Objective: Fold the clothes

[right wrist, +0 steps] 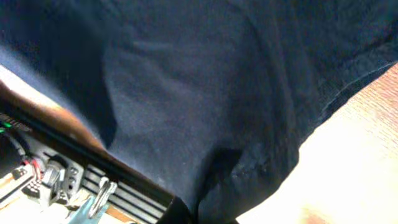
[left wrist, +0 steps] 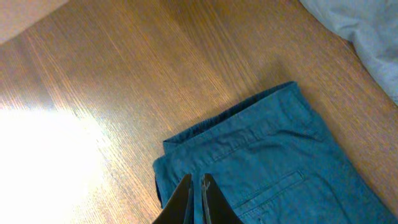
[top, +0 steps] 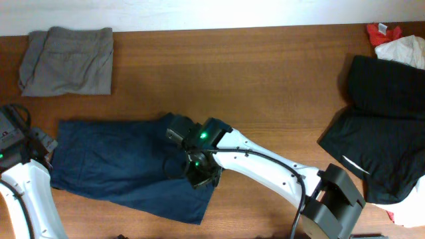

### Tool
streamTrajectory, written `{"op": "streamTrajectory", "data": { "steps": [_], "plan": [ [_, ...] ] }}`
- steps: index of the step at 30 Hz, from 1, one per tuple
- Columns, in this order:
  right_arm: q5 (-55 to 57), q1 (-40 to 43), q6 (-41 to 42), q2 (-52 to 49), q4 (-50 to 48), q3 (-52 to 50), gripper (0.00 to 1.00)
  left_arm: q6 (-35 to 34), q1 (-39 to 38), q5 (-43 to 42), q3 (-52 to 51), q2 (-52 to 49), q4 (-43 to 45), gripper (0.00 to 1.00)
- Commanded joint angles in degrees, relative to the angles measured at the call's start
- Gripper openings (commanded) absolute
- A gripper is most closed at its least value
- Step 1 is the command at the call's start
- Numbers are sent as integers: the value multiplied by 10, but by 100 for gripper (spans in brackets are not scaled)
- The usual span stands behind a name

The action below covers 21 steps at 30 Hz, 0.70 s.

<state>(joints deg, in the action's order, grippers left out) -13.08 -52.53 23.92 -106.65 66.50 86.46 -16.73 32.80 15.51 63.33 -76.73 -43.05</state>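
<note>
on table (top: 265, 79), right end effector (top: 201, 174) pinches clothes (top: 106, 159); left end effector (left wrist: 196, 178) closed.

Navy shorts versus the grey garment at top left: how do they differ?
The navy shorts are dark blue, the grey garment pale grey. The shorts lie spread out and look larger; the grey one is a compact folded stack. The right gripper is shut on the shorts' edge; nothing touches the grey one. Both are plain cloth on the table.
</note>
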Motion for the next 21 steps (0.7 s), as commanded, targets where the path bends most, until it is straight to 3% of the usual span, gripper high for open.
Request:
{"op": "streamTrajectory", "data": {
  "steps": [1,3,5,7,9,10,15,19,21],
  "plan": [
    [-19,-8,6,13,-33,-39,4,-6,3,15,9,-2,2,6],
    [-51,-8,6,13,-69,-61,5,-5,3,15,9,-2,1,8],
    [-60,-8,6,13,-82,-76,11,-5,3,14,9,-2,-1,27],
    [-61,-8,6,13,-82,-86,38,-6,3,14,9,-2,-3,33],
    [-67,-9,6,13,-73,-94,82,-5,3,5,9,-2,-3,40],
    [-72,-9,6,13,-57,-94,89,-6,3,0,9,-2,-3,42],
    [-72,-2,5,13,30,-81,89,-6,2,-9,9,-2,-5,43],
    [-17,13,4,13,71,-31,88,-6,2,-75,7,-2,-5,42],
    [2,28,3,13,66,16,88,-6,2,-123,5,-5,-5,34]
  ]
}}
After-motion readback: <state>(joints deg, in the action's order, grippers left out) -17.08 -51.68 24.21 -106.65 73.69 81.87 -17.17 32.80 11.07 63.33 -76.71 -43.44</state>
